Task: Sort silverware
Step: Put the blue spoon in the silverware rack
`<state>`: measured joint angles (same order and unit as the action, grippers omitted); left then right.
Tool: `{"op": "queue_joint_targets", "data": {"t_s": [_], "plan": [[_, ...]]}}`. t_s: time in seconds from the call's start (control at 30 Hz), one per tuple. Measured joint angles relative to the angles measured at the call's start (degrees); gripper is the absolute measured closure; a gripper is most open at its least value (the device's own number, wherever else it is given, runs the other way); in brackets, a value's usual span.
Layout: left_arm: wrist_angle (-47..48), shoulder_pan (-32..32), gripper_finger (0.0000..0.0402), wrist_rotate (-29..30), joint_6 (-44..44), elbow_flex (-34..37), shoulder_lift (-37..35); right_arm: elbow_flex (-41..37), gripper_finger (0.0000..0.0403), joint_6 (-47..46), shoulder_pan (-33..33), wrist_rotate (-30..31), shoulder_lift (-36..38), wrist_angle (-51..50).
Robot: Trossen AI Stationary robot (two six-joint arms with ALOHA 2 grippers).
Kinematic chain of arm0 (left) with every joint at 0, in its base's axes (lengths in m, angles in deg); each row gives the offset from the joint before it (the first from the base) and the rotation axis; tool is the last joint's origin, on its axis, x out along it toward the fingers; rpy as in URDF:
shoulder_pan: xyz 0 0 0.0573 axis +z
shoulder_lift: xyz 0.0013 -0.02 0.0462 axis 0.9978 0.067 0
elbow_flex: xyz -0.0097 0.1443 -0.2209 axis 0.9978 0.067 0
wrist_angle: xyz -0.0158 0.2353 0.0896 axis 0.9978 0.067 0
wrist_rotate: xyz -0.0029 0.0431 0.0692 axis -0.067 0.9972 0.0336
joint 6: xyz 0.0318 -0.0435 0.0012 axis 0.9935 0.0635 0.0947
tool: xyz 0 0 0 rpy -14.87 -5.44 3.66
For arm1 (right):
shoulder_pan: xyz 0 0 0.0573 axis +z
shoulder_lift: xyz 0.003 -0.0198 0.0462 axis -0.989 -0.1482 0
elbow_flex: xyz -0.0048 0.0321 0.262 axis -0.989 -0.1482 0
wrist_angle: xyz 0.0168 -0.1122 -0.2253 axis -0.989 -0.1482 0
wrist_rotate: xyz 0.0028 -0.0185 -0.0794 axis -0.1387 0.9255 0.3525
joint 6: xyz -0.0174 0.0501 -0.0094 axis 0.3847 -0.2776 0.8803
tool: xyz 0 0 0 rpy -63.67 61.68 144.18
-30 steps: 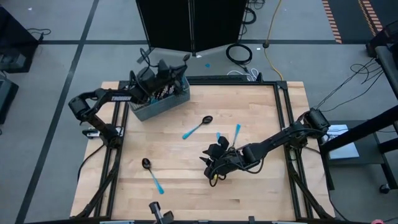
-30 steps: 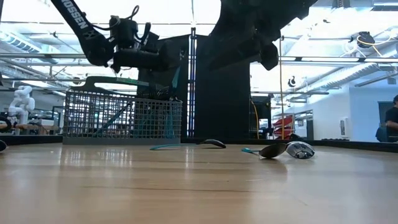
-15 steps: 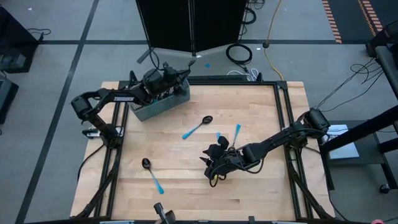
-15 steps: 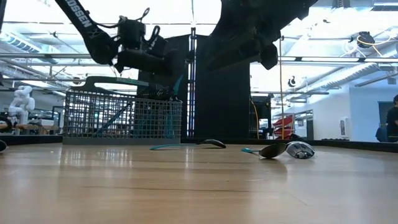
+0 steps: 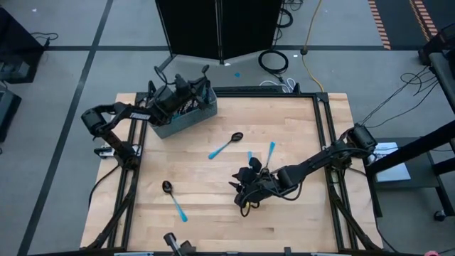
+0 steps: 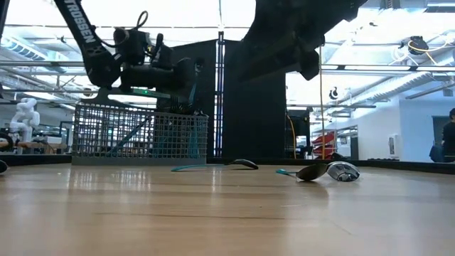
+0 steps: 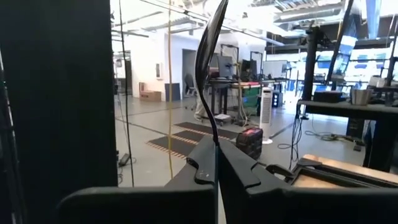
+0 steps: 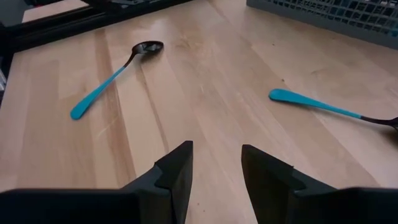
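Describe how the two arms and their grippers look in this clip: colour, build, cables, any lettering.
Both arms are dark, nearly black, built of slim jointed links. The left arm carries white lettering along one link, and thin black cables loop above its wrist. The left gripper and right gripper each have two flat dark fingers with angular, notched tips. A yellow cable shows beside the right gripper from above.

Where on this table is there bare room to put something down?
The wooden table is bare along its right side and the near edge, right of the spoon. Another bare patch lies between that spoon and the mesh basket. The middle is crowded: a second spoon, two more blue handles and the open right gripper.
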<state>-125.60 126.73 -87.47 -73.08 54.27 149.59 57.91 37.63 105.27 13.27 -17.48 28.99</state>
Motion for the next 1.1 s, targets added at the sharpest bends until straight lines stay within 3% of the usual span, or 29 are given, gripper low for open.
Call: {"op": "queue_joint_targets", "data": {"t_s": [0.27,0.73,0.87,1.1], "plan": [[1.2,-0.6,0.0402,1.7,-0.7,-1.3,0.1,0.0,0.0273,2.2,-1.4,0.0,0.0,2.4],[7.6,-1.1,0.0402,0.0,1.3,-3.9,0.2,0.0,0.0273,11.0,-4.1,-0.5,0.0,8.1],[8.1,-1.1,0.0402,-2.9,0.5,-3.9,0.1,0.0,0.0273,12.6,-5.0,-0.6,0.0,9.1],[8.5,-1.5,0.0402,-4.3,0.6,-3.9,0.1,0.0,0.0273,14.2,-6.2,-5.0,0.0,11.6]]}}
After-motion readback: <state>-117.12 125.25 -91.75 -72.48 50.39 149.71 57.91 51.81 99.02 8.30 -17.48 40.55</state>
